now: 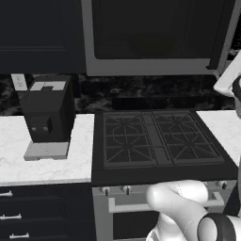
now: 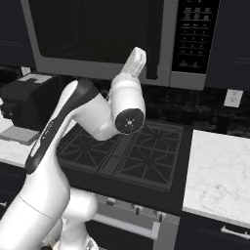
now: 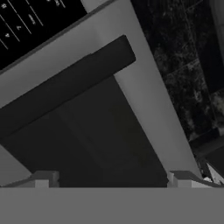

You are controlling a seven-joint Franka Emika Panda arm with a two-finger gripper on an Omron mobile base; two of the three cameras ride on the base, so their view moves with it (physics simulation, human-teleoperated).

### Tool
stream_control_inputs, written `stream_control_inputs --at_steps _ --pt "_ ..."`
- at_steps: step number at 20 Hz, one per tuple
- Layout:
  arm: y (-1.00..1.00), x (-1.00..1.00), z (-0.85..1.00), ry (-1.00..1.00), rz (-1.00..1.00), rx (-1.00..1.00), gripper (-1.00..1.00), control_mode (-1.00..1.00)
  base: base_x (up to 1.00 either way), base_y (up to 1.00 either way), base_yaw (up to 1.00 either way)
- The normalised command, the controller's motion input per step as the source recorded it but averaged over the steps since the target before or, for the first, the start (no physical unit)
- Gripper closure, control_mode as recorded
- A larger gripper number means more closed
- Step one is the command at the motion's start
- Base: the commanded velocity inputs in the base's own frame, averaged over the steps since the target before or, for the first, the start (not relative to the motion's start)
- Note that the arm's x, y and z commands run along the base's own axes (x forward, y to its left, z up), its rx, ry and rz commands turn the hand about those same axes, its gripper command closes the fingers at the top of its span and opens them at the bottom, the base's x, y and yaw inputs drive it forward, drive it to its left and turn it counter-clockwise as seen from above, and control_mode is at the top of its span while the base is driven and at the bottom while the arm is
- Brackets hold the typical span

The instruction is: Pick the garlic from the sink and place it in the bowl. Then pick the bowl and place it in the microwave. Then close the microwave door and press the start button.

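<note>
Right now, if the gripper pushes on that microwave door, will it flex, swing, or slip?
The microwave door is a wide framed panel with a glass window, so it is probably stiff and swings as one piece. It already looks shut, so it likely won't move further. Its handle is a smooth bar, possibly slippery.

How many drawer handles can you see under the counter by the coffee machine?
3, stacked below the white counter at the left base view's lower left: top, middle, bottom. More may lie out of view.
</note>
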Motion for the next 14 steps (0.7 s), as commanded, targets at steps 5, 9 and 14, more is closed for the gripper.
stream_control_inputs --at_steps 5,9,14 --pt "-1.00 -0.30 0.00 0.00 0.00 0.04 -1.00 -1.00 0.00 0.00 0.00" --pt "-0.85 0.01 -0.04 0.00 0.00 0.04 -1.00 -1.00 0.00 0.00 0.00" --pt "-0.51 0.25 -0.21 0.00 0.00 0.03 -1.00 -1.00 0.00 0.00 0.00"
